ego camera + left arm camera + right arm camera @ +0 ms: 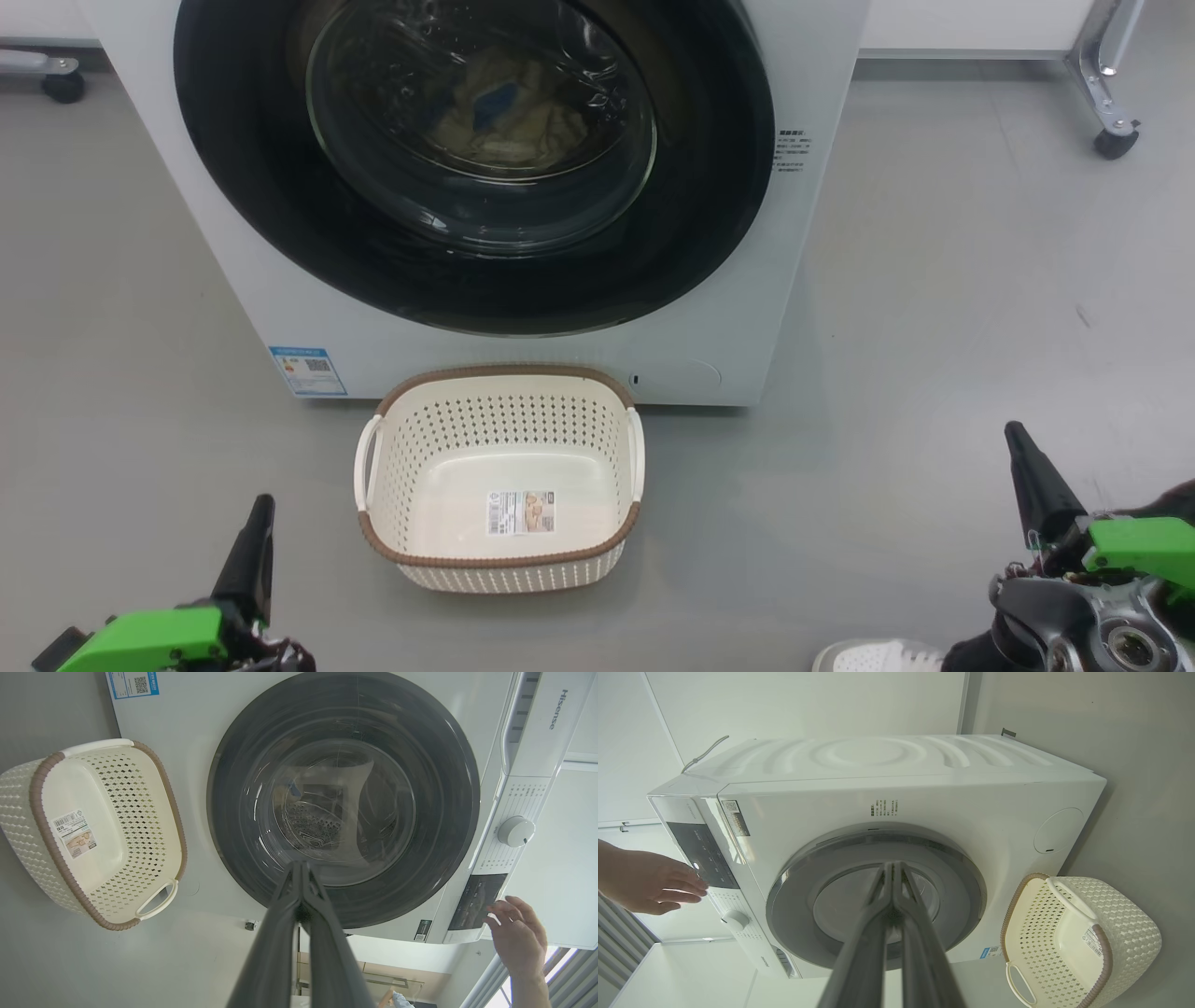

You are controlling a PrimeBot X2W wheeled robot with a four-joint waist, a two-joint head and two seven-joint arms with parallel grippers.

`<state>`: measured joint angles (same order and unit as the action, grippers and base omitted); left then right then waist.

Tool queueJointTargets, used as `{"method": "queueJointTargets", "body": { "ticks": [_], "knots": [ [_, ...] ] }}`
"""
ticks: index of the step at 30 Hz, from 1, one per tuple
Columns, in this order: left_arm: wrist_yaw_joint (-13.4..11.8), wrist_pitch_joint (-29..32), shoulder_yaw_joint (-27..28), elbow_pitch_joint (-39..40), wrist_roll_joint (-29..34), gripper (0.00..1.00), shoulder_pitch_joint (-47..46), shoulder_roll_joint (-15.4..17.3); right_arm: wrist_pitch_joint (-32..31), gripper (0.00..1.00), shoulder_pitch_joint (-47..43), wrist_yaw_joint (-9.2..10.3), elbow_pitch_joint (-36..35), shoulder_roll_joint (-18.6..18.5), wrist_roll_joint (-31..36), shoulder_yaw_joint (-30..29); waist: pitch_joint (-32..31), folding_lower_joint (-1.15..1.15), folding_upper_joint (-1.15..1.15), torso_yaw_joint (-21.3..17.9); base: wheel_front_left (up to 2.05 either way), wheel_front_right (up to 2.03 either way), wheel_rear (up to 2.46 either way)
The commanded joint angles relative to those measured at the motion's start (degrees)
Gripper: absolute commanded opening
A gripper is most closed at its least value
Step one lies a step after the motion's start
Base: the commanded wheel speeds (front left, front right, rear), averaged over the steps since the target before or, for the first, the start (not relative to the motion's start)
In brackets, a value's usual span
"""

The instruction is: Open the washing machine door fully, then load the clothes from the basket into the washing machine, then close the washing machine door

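The washing machine stands before me with its round black-rimmed door lying flush against the front. Through the glass bowl I see the clothes, pale cream fabric with a blue piece, inside the drum. The cream basket sits on the floor just in front of the washer, holding only its paper label. My left gripper is shut at the lower left, holding nothing. My right gripper is shut at the lower right, also holding nothing. The door and basket appear in the left wrist view, the door and basket in the right wrist view.
A person's hand touches the washer's dark control panel; the same hand shows in the left wrist view beside the dial. A white shoe is at the bottom edge. Caster legs stand at the far right and left.
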<state>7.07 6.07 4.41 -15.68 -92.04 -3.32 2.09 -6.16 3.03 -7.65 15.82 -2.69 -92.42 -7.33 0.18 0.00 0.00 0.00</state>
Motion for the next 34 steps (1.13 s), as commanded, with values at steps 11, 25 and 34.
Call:
{"method": "queueJointTargets", "body": {
  "ticks": [11,25,34],
  "knots": [
    [0.42,0.44,2.14,1.64,-0.10,0.00,-2.87,0.81,-0.30,0.00,3.15,0.16,-1.79,-0.26,0.23,0.85,0.00,0.00,0.00,0.00,0.00,0.00,0.00],
    [0.42,0.45,2.15,1.64,-0.09,0.00,-2.87,0.80,-0.32,0.00,3.15,0.16,-1.79,-0.24,0.25,0.83,0.00,0.00,0.00,0.00,0.00,0.00,0.00],
    [0.42,0.45,2.15,1.64,-0.09,0.00,-2.87,0.80,-0.33,0.00,3.15,0.16,-1.79,-0.24,0.26,0.81,0.00,0.00,0.00,0.00,0.00,0.00,0.00]
  ]
}}
